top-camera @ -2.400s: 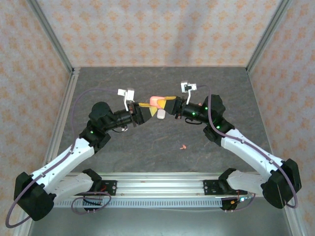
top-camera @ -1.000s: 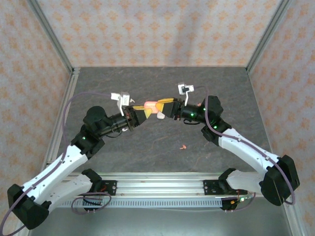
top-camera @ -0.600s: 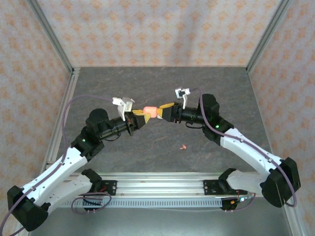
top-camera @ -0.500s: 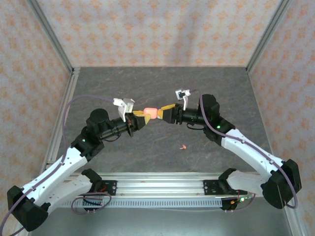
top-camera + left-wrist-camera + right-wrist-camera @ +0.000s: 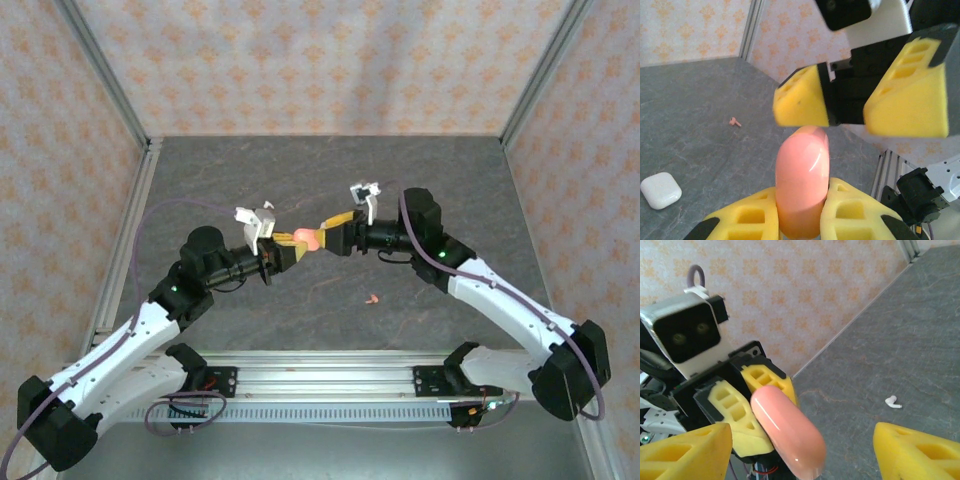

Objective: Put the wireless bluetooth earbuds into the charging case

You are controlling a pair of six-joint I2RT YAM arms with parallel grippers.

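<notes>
left gripper [image 5: 284, 252]: reached in from the left, above the middle of the table [image 5: 250, 170]; its yellow foam fingers [image 5: 752, 220] are pressed narrowly against both sides of the coral-pink charging case [image 5: 307, 238]. The same clamp is seen from the right wrist [image 5: 752, 390].
coral-pink charging case: held off the table, one end buried between the left fingers, the rounded free end pointed at the right gripper [image 5: 333, 230]. From the left wrist it is seen as one smooth closed pebble [image 5: 802, 180]; from the right wrist it is seen tilted [image 5: 787, 432].
right gripper: brought in from the right, fingers spread wide. In the left wrist view [image 5: 850, 102] the two yellow pads are seen just beyond the case's tip, with clear gaps. In its own view [image 5: 802, 440] one pad is set on each side of the case, neither touching it.
coral-pink earbud [image 5: 372, 297]: laid on the table, near side, below the right gripper, well apart from the case; also caught from the left wrist [image 5: 734, 121].
white earbud [image 5: 893, 401]: laid alone on the grey table.
white case [image 5: 660, 190]: rested closed on the table, well apart from the coral-pink earbud.
</notes>
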